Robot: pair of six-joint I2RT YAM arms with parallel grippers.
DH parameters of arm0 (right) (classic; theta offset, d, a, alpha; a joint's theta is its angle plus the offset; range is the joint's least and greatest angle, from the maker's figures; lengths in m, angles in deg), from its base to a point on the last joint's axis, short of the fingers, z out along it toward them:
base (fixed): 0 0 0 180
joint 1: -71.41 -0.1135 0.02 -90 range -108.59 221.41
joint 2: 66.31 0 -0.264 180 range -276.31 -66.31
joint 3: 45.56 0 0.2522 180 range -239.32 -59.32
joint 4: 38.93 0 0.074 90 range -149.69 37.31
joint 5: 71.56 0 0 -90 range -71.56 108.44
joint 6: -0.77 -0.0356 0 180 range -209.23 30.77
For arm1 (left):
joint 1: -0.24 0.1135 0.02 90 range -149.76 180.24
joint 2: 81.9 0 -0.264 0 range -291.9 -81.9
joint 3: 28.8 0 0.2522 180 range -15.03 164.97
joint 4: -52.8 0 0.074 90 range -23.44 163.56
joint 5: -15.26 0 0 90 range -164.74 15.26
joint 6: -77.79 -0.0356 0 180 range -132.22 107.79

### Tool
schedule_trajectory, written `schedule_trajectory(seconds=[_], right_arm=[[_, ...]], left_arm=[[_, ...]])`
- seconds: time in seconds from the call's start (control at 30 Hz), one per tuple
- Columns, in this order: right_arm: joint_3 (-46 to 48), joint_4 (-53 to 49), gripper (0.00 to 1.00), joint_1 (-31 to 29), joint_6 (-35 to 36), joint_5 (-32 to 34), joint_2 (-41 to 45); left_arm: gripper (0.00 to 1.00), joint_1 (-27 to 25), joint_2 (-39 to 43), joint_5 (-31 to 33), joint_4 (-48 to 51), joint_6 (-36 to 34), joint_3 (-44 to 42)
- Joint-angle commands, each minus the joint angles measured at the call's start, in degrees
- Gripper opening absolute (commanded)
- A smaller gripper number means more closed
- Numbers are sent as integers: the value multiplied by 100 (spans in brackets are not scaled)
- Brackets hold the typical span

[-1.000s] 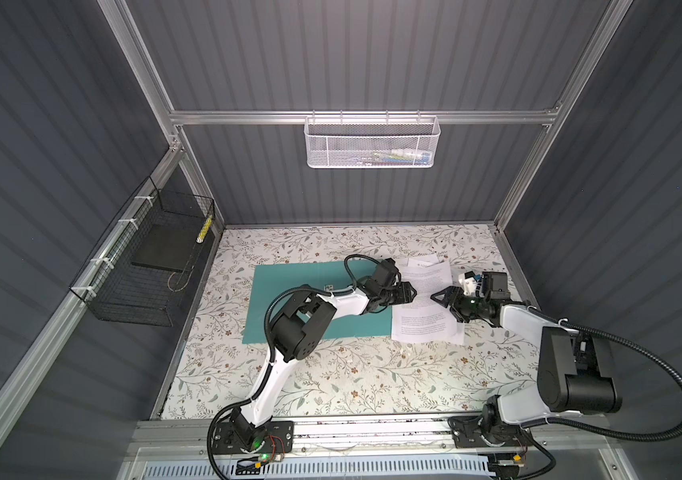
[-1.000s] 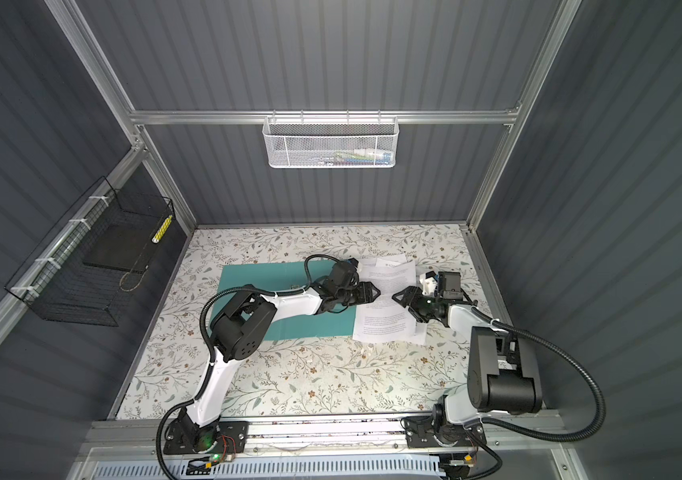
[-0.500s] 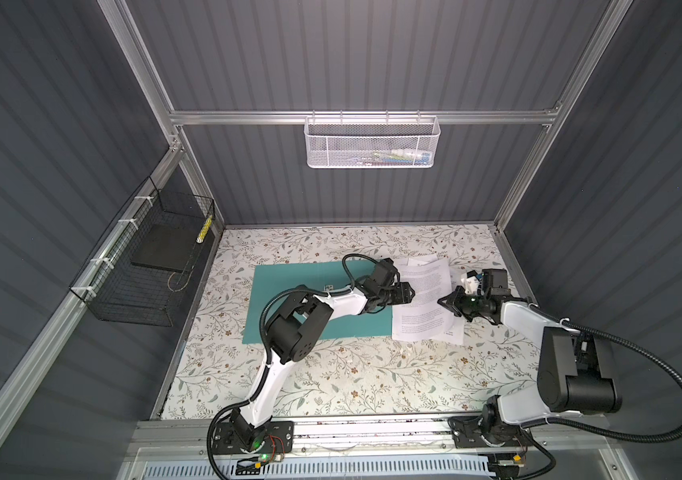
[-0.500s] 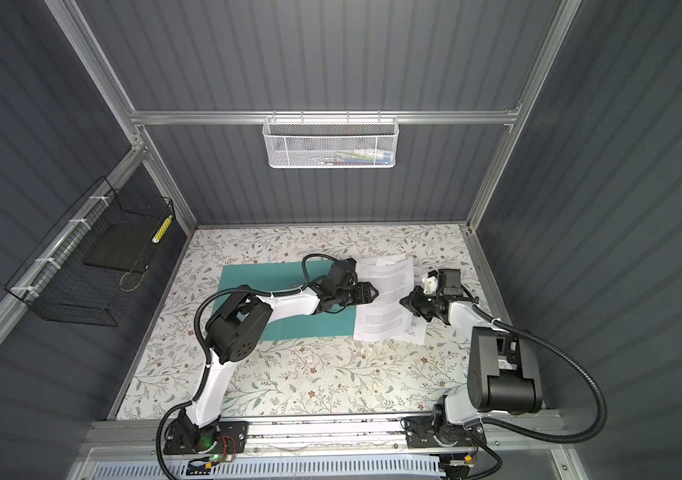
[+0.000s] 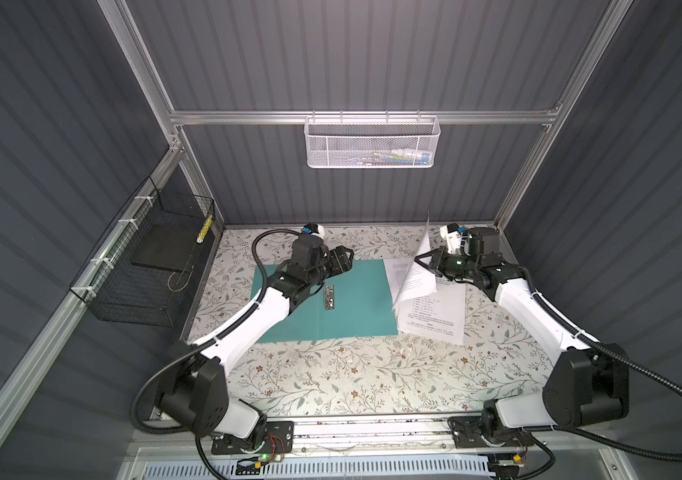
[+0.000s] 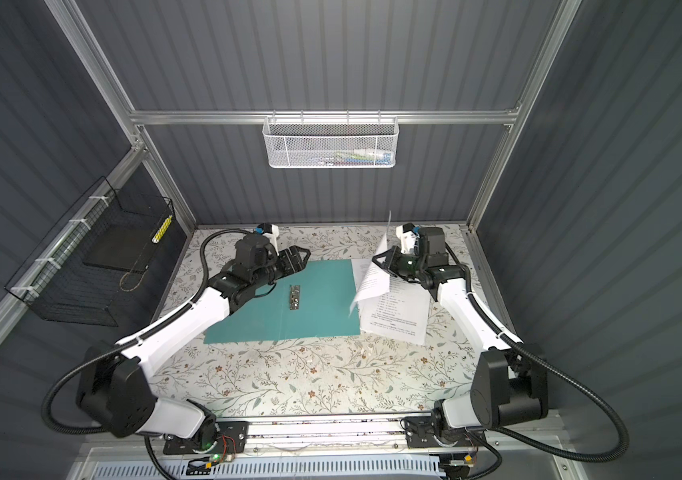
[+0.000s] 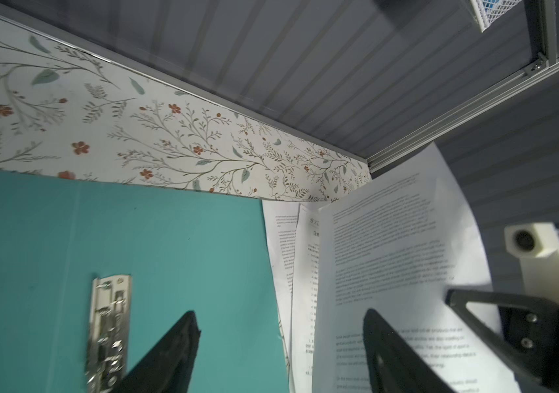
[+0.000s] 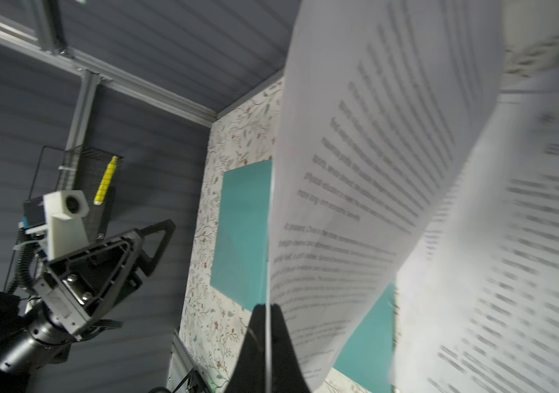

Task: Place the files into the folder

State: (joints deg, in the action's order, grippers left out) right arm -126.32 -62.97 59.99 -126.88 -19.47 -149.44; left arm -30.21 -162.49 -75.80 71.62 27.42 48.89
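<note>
**One sheet up, nothing filed yet**

We start at the right jaws. They are pinched tight on the edge of a single lifted sheet (image 8: 373, 170), and the page stands curled up off the worktop (image 5: 331, 374), its free end high in both top views.

Across from them, the left jaws are spread wide and grip nothing. In the left wrist view their fingertips (image 7: 176, 350) hang above the folder (image 5: 352, 299), not far from the silver clip bar (image 5: 329, 297).

Moving outward, the folder lies open and flat on the worktop. Its teal inside is bare, with no paper on it at all.

The rest of the files (image 5: 435, 316) sit in a loose fan just beside the folder's right edge. The left wrist view shows at least two sheets under the raised one.

We judge this as early going. The folder is open and the first page is picked up, but nothing has gone in. That page has to cross over and lie flat on the teal, then the others must follow. A page this limp could fold or drag its neighbours on the way across.
</note>
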Motion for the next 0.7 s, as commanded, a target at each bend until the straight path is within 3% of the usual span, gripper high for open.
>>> schedule_trajectory(seconds=[0.0,0.13,0.3,0.37,0.57,0.67], right_arm=[[-687,187,0,-335,-313,-292,-410],[-1720,186,0,-736,-414,-506,-1068],[-2631,86,0,-1048,-462,-568,-1722],[-2781,84,0,-1135,-495,-566,-1894],[-2708,607,0,-1365,-912,-497,-2520],[-2606,946,0,-1559,-1030,-140,-2884]], left_arm=[[77,105,368,446,625,-46,-397],[77,139,818,1079,936,3,-547],[87,145,1569,2409,840,-63,-974],[89,220,1850,2661,813,-161,-1048],[88,795,1663,1866,1040,-561,-627],[87,1027,1532,1583,997,-534,-618]])
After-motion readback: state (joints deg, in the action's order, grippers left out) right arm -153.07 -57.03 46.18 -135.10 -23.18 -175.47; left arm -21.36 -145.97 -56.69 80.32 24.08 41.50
